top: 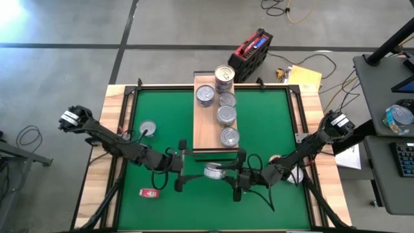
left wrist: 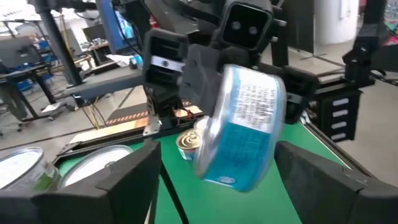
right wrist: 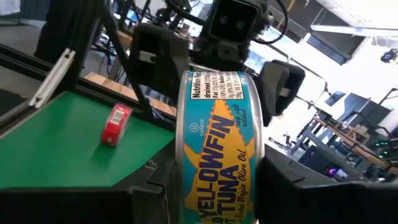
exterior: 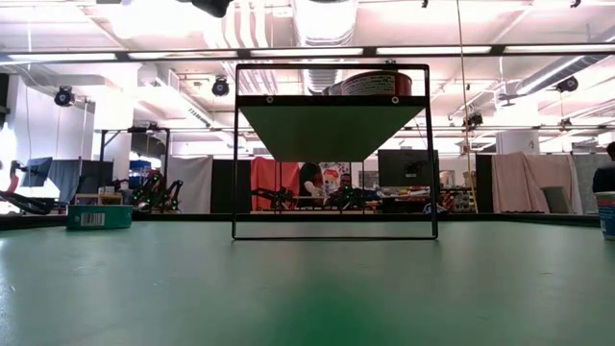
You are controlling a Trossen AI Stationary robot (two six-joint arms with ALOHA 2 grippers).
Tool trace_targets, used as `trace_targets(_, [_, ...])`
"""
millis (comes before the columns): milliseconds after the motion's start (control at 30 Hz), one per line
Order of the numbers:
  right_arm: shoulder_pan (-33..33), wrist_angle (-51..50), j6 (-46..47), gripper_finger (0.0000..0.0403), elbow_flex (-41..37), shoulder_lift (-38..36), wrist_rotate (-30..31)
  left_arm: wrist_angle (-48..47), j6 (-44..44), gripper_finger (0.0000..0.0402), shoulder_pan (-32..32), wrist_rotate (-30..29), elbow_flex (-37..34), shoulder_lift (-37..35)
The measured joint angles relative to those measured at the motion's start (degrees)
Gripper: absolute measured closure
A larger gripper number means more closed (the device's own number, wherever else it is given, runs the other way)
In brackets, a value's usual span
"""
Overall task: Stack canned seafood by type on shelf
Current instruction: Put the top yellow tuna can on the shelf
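I'm mid hand-over: my right hand point(top: 228, 175) is clamped on a yellowfin tuna can point(right wrist: 217, 155) held above the green worktop point(top: 272, 123), just off the shelf's point(top: 206, 133) six-o'clock end. My left hand point(top: 186, 169) stands spread apart at the can's nine o'clock. Next, I judge, the left hand must close on it and take it from the right.

The blue-and-yellow tin point(right wrist: 217, 155) filling the middle of the right wrist view reads "YELLOWFIN TUNA" and "Olive Oil", with a "Nutrition Facts" panel on top.
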Motion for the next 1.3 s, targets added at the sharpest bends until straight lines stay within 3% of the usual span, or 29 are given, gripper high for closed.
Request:
trace_targets(267, [-1.5,0.3,1.5,0.0271,0.8,0.0,-0.6,1.0,1.4,0.0102,0.7,2.2,1.0,1.8])
trace_targets(433, [-3.4,0.8,3.4,0.0271,0.8,0.0,-6.3,1.3,3.1,0.0117,0.8,2.8,1.9,2.7])
trace_targets(567, [-4.3,0.8,4.8,0.0271,0.8,0.0,-7.7,1.1,4.2,0.016,0.8,3.3,2.2,2.8])
trace_targets(767, [-4.3,0.8,6.3,0.0271,0.8,0.0,-8.0,-0.1,4.3,0.0279,0.8,3.5,2.2,2.7])
trace_targets(933, [-4.4,0.8,7.5,0.0271,0.8,0.0,-7.9,-0.1,3.3,0.0275,0.9,3.6,2.2,2.7])
trace_targets(1167, [-4.4,1.0,8.0,0.0181,0.9,0.0,-7.1,0.0,0.8,0.0276,1.1,2.4,2.1,2.5])
trace_targets(1300, [-4.4,0.8,8.2,0.0151,1.5,0.0,-5.9,0.3,-0.1,0.0276,1.1,-0.2,2.1,2.1])
